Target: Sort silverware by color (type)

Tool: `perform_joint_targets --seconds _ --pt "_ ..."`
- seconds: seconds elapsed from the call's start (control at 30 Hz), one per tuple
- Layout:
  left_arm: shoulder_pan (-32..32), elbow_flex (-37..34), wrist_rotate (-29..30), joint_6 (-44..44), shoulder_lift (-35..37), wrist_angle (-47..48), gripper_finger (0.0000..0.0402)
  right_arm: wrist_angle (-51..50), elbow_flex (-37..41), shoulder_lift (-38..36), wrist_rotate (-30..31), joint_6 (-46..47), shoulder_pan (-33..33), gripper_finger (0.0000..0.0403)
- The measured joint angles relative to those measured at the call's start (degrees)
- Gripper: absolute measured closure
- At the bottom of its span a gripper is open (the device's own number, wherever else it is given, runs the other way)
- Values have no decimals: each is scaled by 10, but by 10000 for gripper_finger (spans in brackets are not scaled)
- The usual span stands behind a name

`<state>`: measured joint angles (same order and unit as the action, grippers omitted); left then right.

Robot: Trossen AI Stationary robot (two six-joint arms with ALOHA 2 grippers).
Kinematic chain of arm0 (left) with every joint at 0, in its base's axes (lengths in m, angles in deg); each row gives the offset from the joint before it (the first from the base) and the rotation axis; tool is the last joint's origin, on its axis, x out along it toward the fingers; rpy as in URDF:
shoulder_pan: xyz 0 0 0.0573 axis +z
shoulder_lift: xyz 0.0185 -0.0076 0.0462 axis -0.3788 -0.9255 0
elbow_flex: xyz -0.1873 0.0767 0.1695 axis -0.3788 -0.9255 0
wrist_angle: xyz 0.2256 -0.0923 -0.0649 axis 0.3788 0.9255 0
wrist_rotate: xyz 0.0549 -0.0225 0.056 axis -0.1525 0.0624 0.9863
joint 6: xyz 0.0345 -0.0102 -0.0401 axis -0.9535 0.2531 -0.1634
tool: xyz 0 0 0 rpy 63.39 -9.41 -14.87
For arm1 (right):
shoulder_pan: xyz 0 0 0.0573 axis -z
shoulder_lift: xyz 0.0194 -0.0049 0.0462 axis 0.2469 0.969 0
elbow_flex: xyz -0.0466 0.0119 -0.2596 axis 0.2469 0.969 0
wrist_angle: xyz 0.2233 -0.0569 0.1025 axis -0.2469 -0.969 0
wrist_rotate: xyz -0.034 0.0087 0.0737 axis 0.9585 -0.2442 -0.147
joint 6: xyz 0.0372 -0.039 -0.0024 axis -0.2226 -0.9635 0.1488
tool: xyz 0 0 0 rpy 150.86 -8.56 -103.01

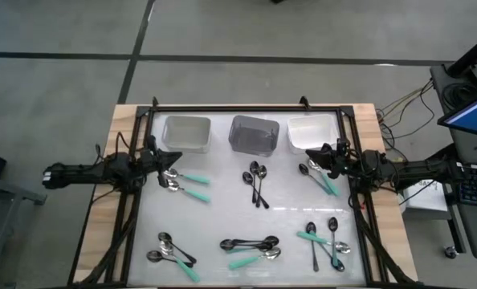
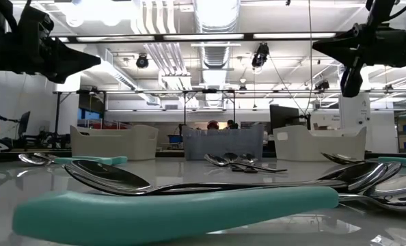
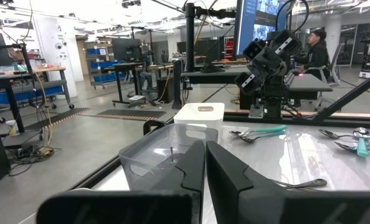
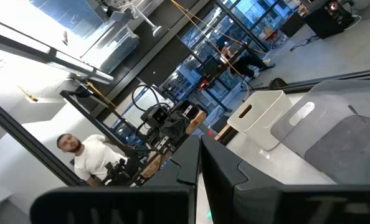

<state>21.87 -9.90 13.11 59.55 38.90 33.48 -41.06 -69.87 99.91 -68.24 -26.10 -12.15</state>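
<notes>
Small spoons lie flat on the white tabletop in several groups, some all black, some with teal handles: one group by my left gripper [image 1: 182, 183], one at the centre [image 1: 257, 181], one by my right gripper [image 1: 319, 177], and three along the near edge [image 1: 170, 253] [image 1: 250, 247] [image 1: 327, 241]. My left gripper [image 1: 173, 163] [image 3: 205, 146] is shut and hovers over the far-left spoons. My right gripper [image 1: 311, 158] [image 4: 200, 144] is shut and hovers beside the right white bin. In the low view both arms [image 2: 59, 58] [image 2: 346, 51] stand well above the table.
Three small bins stand in a row along the far edge: a white one on the left [image 1: 186, 132], a grey one in the middle [image 1: 253, 134], a white one on the right [image 1: 311, 132]. A black frame [image 1: 246, 108] rims the table. A person [image 4: 79, 155] sits beyond the table.
</notes>
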Motion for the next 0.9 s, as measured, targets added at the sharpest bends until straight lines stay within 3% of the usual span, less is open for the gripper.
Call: perform_joint_targets --seconds 0.6,0.9 --pt "0 0 0 0 0 0 402 4 0 0 4 1 0 394" --pt "0 0 0 0 0 0 402 -8 0 0 -56 2 0 394"
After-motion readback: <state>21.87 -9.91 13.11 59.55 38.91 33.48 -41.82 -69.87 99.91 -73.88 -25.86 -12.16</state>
